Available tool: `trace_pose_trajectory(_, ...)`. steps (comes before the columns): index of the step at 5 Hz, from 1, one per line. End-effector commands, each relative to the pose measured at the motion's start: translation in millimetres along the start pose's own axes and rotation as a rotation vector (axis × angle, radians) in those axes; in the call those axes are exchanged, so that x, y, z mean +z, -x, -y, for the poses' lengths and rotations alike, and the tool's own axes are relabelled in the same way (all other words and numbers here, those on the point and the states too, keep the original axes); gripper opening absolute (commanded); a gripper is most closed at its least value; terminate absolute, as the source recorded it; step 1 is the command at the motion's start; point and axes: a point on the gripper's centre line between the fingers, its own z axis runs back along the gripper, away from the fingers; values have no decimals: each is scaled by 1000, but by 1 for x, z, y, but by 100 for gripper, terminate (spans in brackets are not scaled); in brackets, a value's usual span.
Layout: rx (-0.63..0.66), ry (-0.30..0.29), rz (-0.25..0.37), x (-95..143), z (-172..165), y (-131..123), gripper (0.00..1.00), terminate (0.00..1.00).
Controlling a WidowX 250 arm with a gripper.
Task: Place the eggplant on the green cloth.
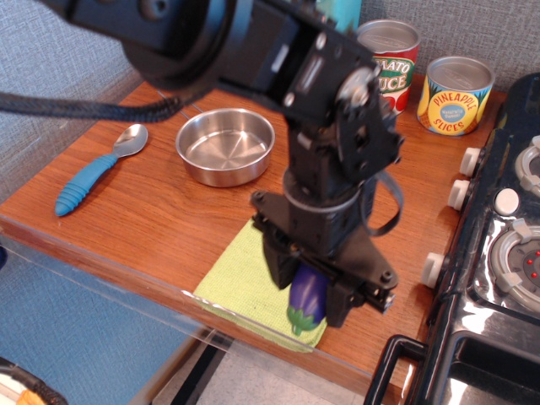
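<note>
tool (314,297) of mine is clamped on the eggplant (307,297), stem cap pointing down, hanging over the near edge of the green cloth (240,283) by the counter (152,211) lip. i judge this the release step. to do it well, i'd shift a little toward the cloth's middle, since this spot sits close to the front edge, lower until the eggplant nearly touches the fabric, then part the jaws slowly so it doesn't roll off.

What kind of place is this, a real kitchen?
Probably a toy kitchen set: play cans of tomato sauce and pineapple slices, a small stove, and a steel pan on a wooden counter.
</note>
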Motion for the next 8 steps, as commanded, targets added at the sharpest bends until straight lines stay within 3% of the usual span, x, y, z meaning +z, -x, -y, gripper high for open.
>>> trace_pose_trajectory(1, 71, -50, 16, 8, -26, 5, 0, 0)
trace_pose_trajectory(4, 135, -49, -36, -10, -47, 1, 0, 0)
trace_pose_trajectory(5, 153, -45, -41, -12, -49, 2, 100, 0)
trace_pose_trajectory(6, 154, -41, -12, -1, -51, -4, 100, 0)
trace_pose_trajectory(8, 190, -49, 122, 64, -63, -11, 100, 0)
